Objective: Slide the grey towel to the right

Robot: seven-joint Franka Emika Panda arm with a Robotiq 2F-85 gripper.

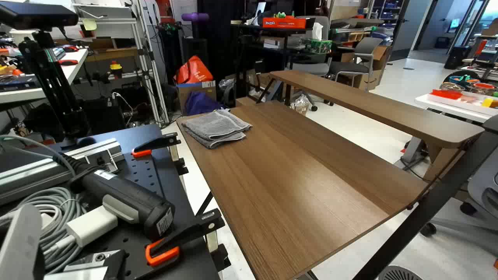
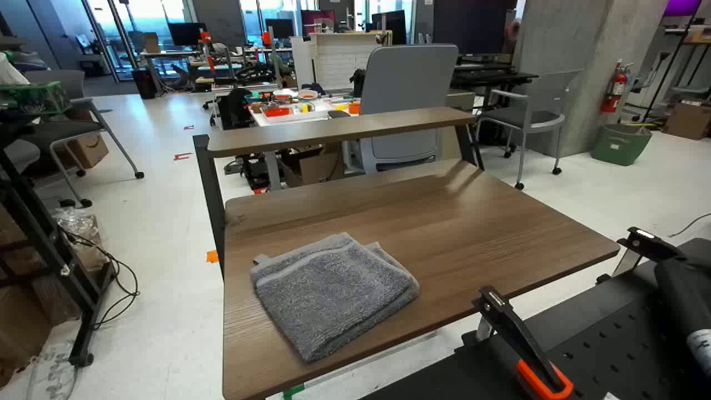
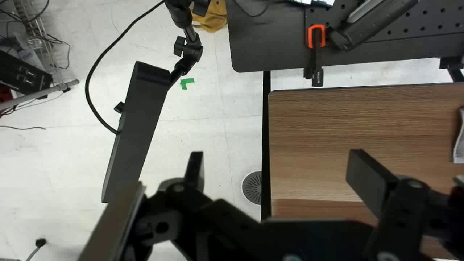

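Clearly, note the grey towel, folded in layers and resting left of the middle of the wood-topped desk in both exterior views; find, at the right margin of the wrist view, a pale strip, probably an edge of the grey towel. Regard the folding as presumably meant for moving the towel as one flat pad, and the leftward placing as meant for travel to the right, taking "right" as in those exterior views, though without certainty.

Next, observe the gripper in the wrist view: spread wide, holding nothing, with fingers well apart, one against floor at left, one against desk at right. Judge this as the stage ahead of contact; expect a move left, as in the exterior views, and down to the towel. Out of sight in both exterior views, hence hard to place for height.

Compare the black bench, set just beside the desk on the near side, presumably for reach, with orange-handled clamps biting its rim, presumably for steadiness. Mark the raised shelf along the far side as a possible hindrance to low movement. Beware shearing of the loose upper fold under light pressure; favour firm, even contact.
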